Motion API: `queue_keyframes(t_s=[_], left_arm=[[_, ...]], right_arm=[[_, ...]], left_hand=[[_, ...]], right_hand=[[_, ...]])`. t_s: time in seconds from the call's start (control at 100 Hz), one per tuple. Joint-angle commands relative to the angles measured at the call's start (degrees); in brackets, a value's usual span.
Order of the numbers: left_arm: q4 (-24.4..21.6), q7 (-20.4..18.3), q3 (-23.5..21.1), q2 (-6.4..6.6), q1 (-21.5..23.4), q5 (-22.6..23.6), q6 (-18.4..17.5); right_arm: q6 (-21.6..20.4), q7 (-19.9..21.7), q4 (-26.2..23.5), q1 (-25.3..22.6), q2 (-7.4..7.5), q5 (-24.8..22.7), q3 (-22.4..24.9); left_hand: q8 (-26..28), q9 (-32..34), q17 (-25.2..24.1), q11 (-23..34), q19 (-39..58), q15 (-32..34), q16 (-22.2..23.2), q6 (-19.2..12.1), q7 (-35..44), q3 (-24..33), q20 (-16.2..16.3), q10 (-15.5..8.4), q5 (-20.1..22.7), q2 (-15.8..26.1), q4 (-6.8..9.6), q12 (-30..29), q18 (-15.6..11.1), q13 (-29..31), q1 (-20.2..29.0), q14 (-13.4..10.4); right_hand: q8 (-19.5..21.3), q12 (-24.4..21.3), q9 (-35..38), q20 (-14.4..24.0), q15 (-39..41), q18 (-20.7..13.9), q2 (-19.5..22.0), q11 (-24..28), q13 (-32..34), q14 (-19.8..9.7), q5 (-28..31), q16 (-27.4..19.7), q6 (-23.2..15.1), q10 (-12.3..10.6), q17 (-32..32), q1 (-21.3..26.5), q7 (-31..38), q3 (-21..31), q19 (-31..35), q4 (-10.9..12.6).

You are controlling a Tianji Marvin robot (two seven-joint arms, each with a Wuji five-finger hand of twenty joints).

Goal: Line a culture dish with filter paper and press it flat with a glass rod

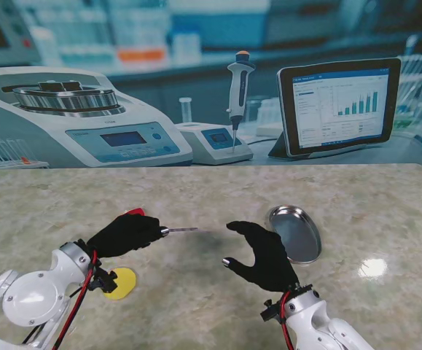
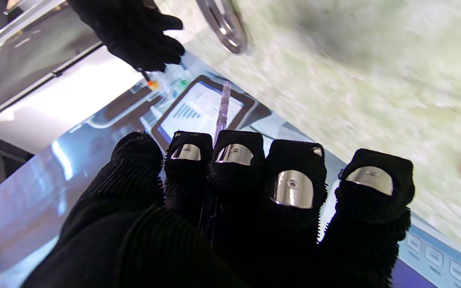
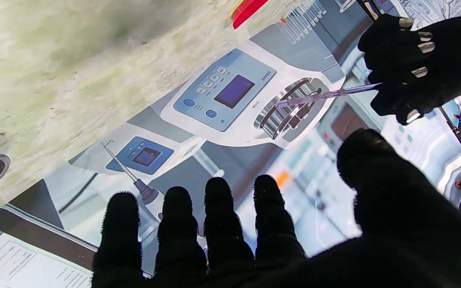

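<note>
The left hand (image 1: 125, 233) is clenched around the glass rod (image 1: 184, 230), held above the desk (image 1: 196, 189) at the near left; the left wrist view shows four fingers (image 2: 292, 188) curled side by side with the rod (image 2: 222, 110) poking out between two of them. The rod's free end points right, toward the right hand (image 1: 264, 257), and stops just short of its fingertips. The right hand grips nothing: its fingers (image 3: 224, 212) are spread and gently curved, thumb apart. Just to its right lies the shallow metal culture dish (image 1: 295, 232), resting on the desk and apart from the hand. A yellow disc of filter paper (image 1: 121, 282) lies flat near the left wrist, well apart from the dish. A small red object (image 1: 134, 212) sits just beyond the left hand.
</note>
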Motion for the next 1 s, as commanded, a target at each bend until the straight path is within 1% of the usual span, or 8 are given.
queue_keyframes(t_s=[0.0,0.07,0.1,0.22,0.37,0.52,0.65,0.99], left_arm=[[1.0,-0.6,-0.9,0.38,-1.3,0.0,0.7],[2.0,-0.9,-1.2,0.45,-2.4,1.5,1.4],[2.5,-0.9,-1.3,0.48,-2.9,2.2,1.7],[4.6,-0.5,-1.5,0.47,-4.7,5.1,3.0],[7.9,2.1,-0.6,0.14,-6.9,10.1,5.1],[10.5,4.4,0.5,-0.07,-8.7,15.7,8.3],[13.3,6.3,1.4,-0.13,-10.4,20.8,9.5],[17.2,6.5,2.3,0.15,-12.5,25.7,12.8]], right_arm=[[0.1,0.2,0.1,-0.4,-0.3,-0.6,-0.1],[0.1,0.8,-0.2,-0.6,-0.11,-1.0,0.2],[0.1,1.0,-0.3,-0.6,-0.06,-1.1,0.3],[-0.1,1.3,-0.5,-0.8,-0.06,-0.7,0.5],[-0.3,0.8,-0.3,-0.6,-0.21,-0.4,0.3],[-0.5,0.3,-0.2,-0.6,-0.33,-0.2,0.3],[-0.7,0.0,0.0,-0.5,-0.4,-0.1,0.3],[-0.7,-0.1,0.1,-0.5,-0.51,0.4,0.3]], left_hand=[[1.6,3.3,1.1,4.0,5.2,3.6,-0.5,4.2,3.3,1.5,0.6,-6.7,1.8,-0.3,0.87,0.8,4.8,2.8,-0.3,-1.4],[1.6,3.3,1.1,4.1,5.2,3.6,-0.5,4.2,3.3,1.5,0.5,-6.7,1.8,-0.3,0.86,0.8,4.8,2.8,-0.4,-1.4],[1.6,3.3,1.1,4.1,5.2,3.6,-0.6,4.2,3.3,1.6,0.5,-6.7,1.8,-0.3,0.85,0.8,4.8,2.8,-0.4,-1.4],[1.6,3.3,1.0,4.1,5.2,3.6,-0.6,4.1,3.3,1.7,0.5,-6.8,1.8,-0.4,0.83,0.7,4.7,2.8,-0.5,-1.4],[1.7,3.2,1.0,4.0,5.2,3.7,-0.7,4.2,3.3,1.9,0.5,-6.8,1.7,-0.3,0.8,0.7,4.7,2.8,-0.6,-1.4],[1.7,3.0,1.0,4.0,5.2,3.7,-0.8,4.2,3.3,1.9,0.5,-6.9,1.6,-0.2,0.78,0.7,4.7,2.7,-0.7,-1.4],[1.8,2.9,0.9,4.0,5.1,3.5,-0.8,3.8,3.5,1.9,0.4,-7.3,1.5,0.0,0.77,0.6,4.4,2.5,-0.9,-1.6],[1.7,3.0,1.3,4.1,5.4,3.6,-1.0,3.7,3.7,2.0,0.0,-7.6,1.4,0.1,0.81,0.5,3.8,2.7,-1.0,-2.0]], right_hand=[[-0.8,-0.8,-1.9,-1.6,-1.4,-1.4,2.8,-0.9,-1.3,-1.9,-2.7,-1.1,-1.6,-0.7,-1.3,-0.7,0.1,-1.4,-0.9,1.2],[-1.1,-1.1,-2.6,-1.9,-1.9,-1.5,3.1,-1.4,-2.0,-2.0,-3.6,-1.3,-2.2,-0.9,-1.8,-1.6,-0.3,-2.4,-1.3,1.1],[-1.5,-1.5,-2.7,-2.4,-2.3,-1.6,3.3,-1.9,-2.0,-2.0,-3.7,-1.6,-2.6,-1.1,-1.7,-1.4,-0.6,-3.6,-1.5,1.3],[-1.7,-2.1,-3.7,-2.6,-2.4,-1.6,3.7,-3.1,-2.2,-2.1,-4.0,-1.7,-3.2,-1.2,-1.9,-1.3,-0.7,-4.6,-1.6,1.4],[-1.7,-2.0,-2.4,-2.7,-2.5,-1.6,3.9,-2.6,-2.3,-2.2,-4.0,-1.7,-2.9,-0.9,-1.9,-0.8,-0.5,-5.4,-1.5,1.5],[-1.8,-1.8,-2.7,-2.8,-2.5,-1.7,4.1,-2.2,-2.2,-2.2,-3.9,-1.7,-2.7,-0.8,-1.8,-0.5,-0.5,-5.8,-1.5,1.6],[-1.8,-1.7,-2.7,-2.9,-2.4,-1.8,4.2,-2.1,-2.2,-2.3,-3.7,-1.7,-2.4,-0.7,-1.7,-0.3,-0.4,-5.9,-1.4,1.7],[-2.0,-1.7,-2.7,-2.9,-2.2,-2.1,4.3,-2.0,-2.2,-2.3,-3.4,-1.8,-1.7,-0.6,-1.4,-0.2,-0.2,-6.0,-1.1,1.9]])
